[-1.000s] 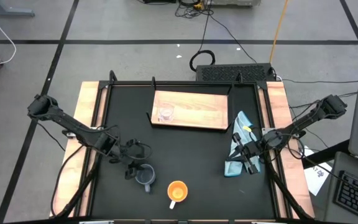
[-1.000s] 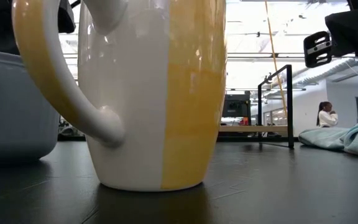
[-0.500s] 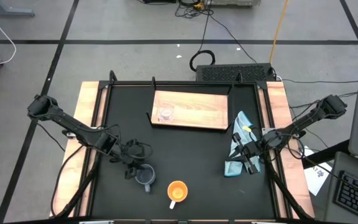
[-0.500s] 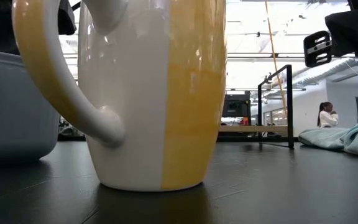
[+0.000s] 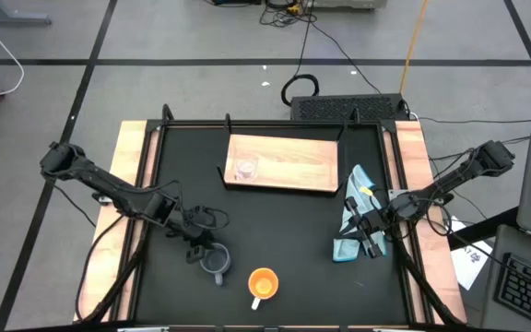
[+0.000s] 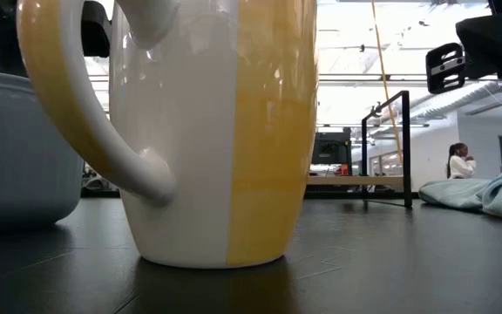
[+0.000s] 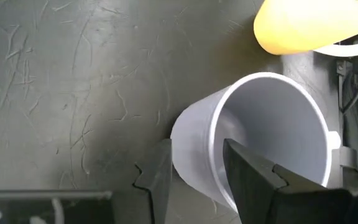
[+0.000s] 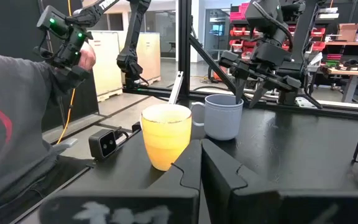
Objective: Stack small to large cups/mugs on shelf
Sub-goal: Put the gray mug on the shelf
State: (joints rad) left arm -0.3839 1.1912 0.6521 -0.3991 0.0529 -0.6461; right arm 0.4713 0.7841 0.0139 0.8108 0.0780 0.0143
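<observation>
The blue-grey mug (image 5: 215,266) stands upright on the black table top, near the front left. My left gripper (image 5: 198,245) slants down over its left rim. In the left wrist view, one finger (image 7: 253,180) is inside the mug (image 7: 266,124) and the other (image 7: 157,183) is outside its wall. The orange mug (image 5: 263,284) stands just right of it, and fills the low view as well (image 6: 216,131). The clear glass cup (image 5: 245,169) stands on the left end of the wood shelf (image 5: 293,164). My right gripper (image 8: 201,165) is shut and holds nothing, at the right. My left gripper has one finger inside the blue-grey mug and one outside, astride the wall (image 7: 194,155) on the side away from the handle. It comes slanting down from the table's left. Whether the fingers touch the wall, I cannot tell. The mug stands on the table.
A light-blue cloth (image 5: 352,221) lies on the right of the table, under my right gripper. A black frame rail (image 5: 275,125) runs along the far edge behind the shelf. Bare table top lies between the shelf and the two mugs.
My left gripper has swung a little toward the table's right, closer over the blue-grey mug. The mugs, the glass cup and my right arm have kept still.
</observation>
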